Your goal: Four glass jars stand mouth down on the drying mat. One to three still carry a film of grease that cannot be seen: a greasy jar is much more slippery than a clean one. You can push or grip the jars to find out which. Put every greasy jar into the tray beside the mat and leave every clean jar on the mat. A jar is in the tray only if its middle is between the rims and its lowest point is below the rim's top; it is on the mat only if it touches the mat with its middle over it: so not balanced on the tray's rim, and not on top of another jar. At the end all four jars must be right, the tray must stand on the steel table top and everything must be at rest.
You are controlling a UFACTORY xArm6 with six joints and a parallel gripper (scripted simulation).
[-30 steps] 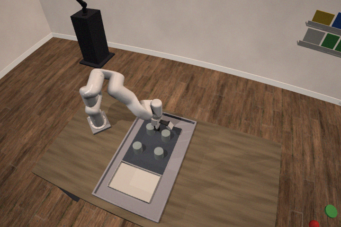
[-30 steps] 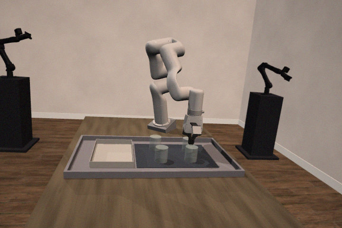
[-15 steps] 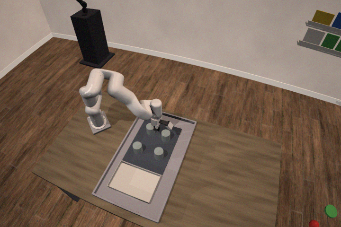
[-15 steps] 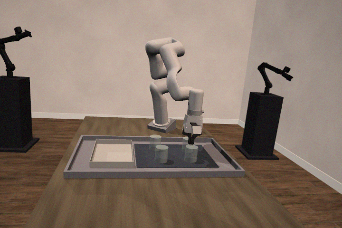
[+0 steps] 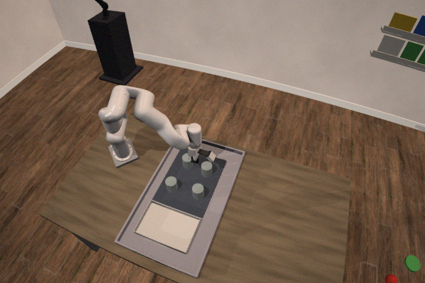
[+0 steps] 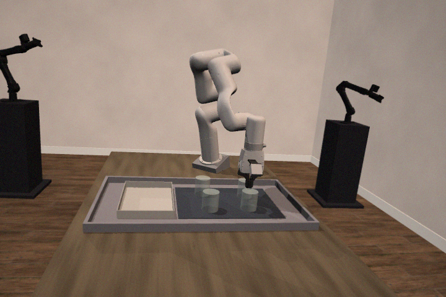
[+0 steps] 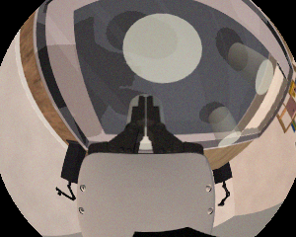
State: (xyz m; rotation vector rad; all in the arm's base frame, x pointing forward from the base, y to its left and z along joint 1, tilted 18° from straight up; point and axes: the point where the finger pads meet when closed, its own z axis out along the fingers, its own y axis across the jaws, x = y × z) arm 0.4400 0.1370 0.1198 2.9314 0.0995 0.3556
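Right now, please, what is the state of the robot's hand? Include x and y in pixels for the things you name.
Hand (image 5: 195,160) (image 6: 249,186) (image 7: 145,105): closed, with nothing between the fingers.
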